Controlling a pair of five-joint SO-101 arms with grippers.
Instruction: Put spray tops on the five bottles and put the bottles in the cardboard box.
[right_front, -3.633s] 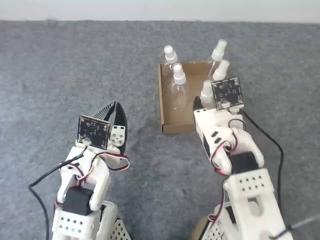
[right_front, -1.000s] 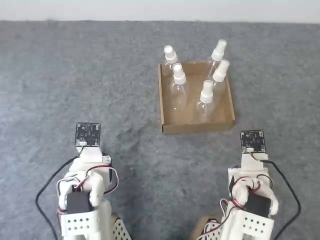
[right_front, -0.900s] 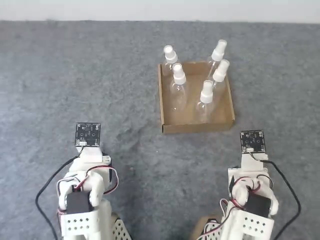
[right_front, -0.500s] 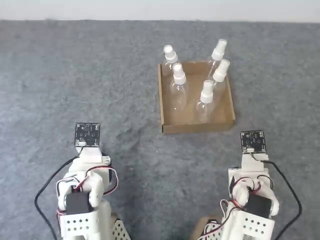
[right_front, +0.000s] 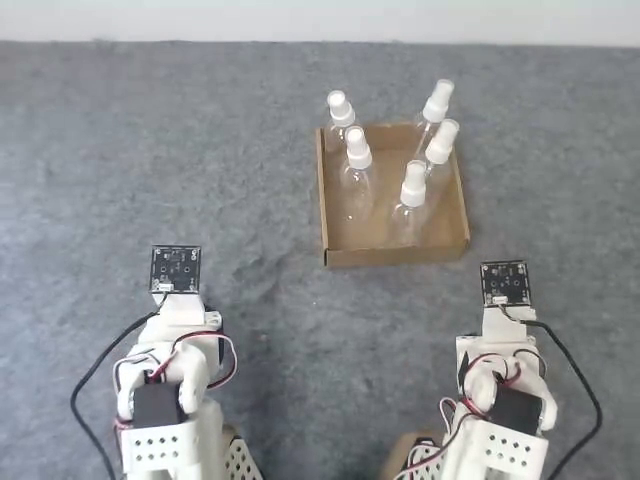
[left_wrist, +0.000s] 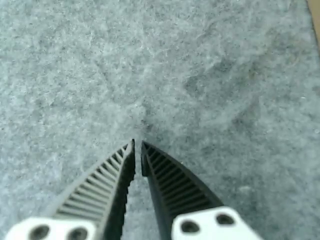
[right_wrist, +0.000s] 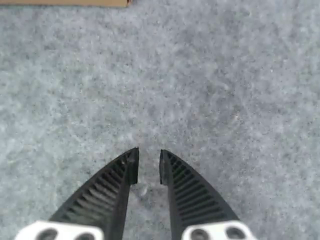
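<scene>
Fingers first: your left fingers (left_wrist: 112, 175) sit together, holding nothing. Your right fingers (right_wrist: 185, 185) stand a slit apart, also bare. Both hang over grey bench (right_front: 150, 150). The box (right_front: 395, 256) lies ahead and slightly leftward of the right pair and ahead and rightward of the left, so the right is nearer. All five bottles (right_front: 355, 185) stand upright, tops up: three inside, two at the far wall, in or beyond I cannot tell.

Grey felt-covered table (right_front: 150, 150), cardboard box (right_front: 395, 255) resting on it, right of centre
</scene>
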